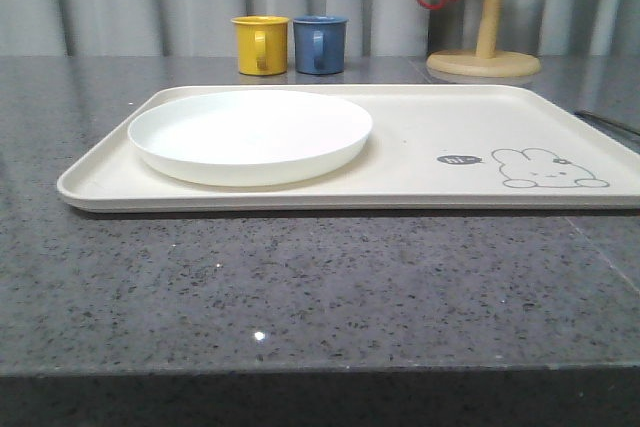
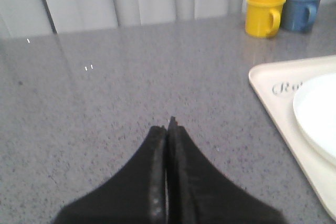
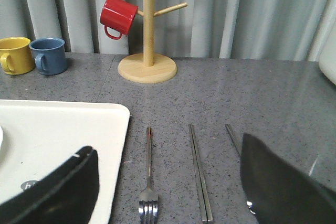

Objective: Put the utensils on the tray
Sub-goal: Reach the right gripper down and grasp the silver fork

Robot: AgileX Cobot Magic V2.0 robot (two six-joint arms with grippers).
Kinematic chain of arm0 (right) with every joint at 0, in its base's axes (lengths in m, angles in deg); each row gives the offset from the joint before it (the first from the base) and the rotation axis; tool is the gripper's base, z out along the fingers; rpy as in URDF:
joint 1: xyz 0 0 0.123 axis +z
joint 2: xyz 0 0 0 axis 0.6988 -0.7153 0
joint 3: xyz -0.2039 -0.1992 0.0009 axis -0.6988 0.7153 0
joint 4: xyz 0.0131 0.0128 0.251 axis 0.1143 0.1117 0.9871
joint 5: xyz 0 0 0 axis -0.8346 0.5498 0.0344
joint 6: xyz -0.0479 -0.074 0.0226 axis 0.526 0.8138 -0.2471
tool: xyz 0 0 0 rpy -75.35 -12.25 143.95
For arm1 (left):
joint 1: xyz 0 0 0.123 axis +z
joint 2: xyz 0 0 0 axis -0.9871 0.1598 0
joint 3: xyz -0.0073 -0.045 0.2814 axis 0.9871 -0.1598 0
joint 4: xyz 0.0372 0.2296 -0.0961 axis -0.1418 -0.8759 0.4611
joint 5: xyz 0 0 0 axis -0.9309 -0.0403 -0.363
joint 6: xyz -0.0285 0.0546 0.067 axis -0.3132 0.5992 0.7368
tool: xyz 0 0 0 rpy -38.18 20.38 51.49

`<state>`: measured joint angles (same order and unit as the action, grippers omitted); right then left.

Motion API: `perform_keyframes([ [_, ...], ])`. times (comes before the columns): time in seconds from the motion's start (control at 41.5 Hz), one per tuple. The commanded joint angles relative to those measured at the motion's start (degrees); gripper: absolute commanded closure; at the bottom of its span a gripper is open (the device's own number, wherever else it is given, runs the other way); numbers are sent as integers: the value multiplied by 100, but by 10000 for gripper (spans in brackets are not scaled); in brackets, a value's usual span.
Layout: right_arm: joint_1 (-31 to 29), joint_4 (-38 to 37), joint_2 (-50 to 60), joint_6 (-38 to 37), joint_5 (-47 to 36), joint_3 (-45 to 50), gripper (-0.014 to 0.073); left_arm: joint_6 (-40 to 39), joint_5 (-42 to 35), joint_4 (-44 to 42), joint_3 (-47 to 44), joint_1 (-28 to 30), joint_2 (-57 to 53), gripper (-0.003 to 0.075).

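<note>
While fork (image 3: pixel 148 178), chopsticks (image 3: pixel 199 178), spoon (image 3: pixel 234 142) lie parallel on counter beside tray (image 1: pixel 420 147), tines nearest right gripper (image 3: pixel 168 192) | plate (image 1: pixel 250 135) on tray | right fingers apart, left gripper (image 2: pixel 167 171) pressed together.

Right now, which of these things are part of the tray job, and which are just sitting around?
Part of the job:
tray
plate
fork
chopsticks
spoon

Just sitting around:
yellow mug
blue mug
red mug
wooden mug stand

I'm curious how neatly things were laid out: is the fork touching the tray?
Apart. The right wrist view shows the fork lying on the grey counter beside the tray, with a clear strip of bare counter between them.
</note>
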<state>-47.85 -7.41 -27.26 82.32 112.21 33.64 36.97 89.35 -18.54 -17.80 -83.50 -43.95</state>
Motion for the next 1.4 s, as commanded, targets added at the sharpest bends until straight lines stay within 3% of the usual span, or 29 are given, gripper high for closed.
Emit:
perform_keyframes([
  [0.0, -36, -1, -91, 42, -461, -204, 12, -19, -956, 70, -105, 3, -504, 739],
  [0.217, -36, -1, -91, 42, -461, -204, 12, -19, -805, 70, -344, 3, -1083, 739],
  [1.374, -36, -1, -91, 42, -506, -204, 12, -19, -743, 70, -353, 3, -1077, 739],
])
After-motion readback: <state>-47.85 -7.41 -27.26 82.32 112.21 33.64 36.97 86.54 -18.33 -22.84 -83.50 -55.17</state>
